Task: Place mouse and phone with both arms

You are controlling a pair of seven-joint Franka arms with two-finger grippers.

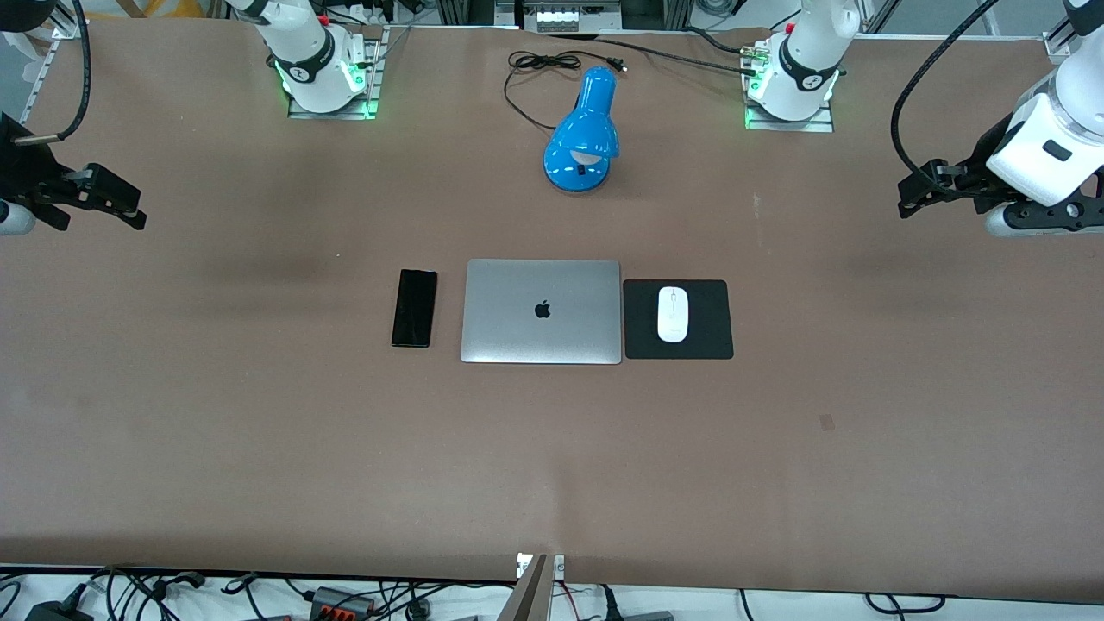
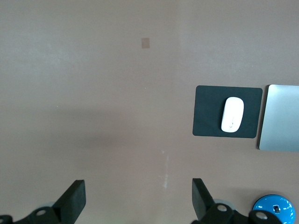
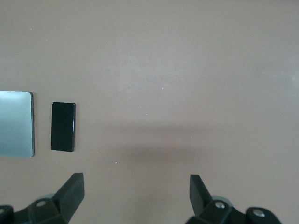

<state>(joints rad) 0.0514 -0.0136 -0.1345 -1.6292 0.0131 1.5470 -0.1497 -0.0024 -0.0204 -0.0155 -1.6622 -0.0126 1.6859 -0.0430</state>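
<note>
The white mouse [image 1: 673,314] lies on a square black mouse pad [image 1: 712,341] beside the closed silver laptop [image 1: 541,311], toward the left arm's end. The black phone [image 1: 415,308] lies flat on the table beside the laptop, toward the right arm's end. My left gripper [image 1: 907,197] hangs open and empty over bare table at the left arm's end. My right gripper [image 1: 129,211] hangs open and empty over bare table at the right arm's end. The left wrist view shows the mouse [image 2: 232,114] well away from its gripper [image 2: 138,196]. The right wrist view shows the phone [image 3: 63,126] well away from its gripper [image 3: 136,191].
A blue desk lamp [image 1: 582,129] with a black cord stands farther from the front camera than the laptop, between the two arm bases. The brown table [image 1: 259,448] stretches wide on all sides of the laptop. Cables lie along the table's front edge.
</note>
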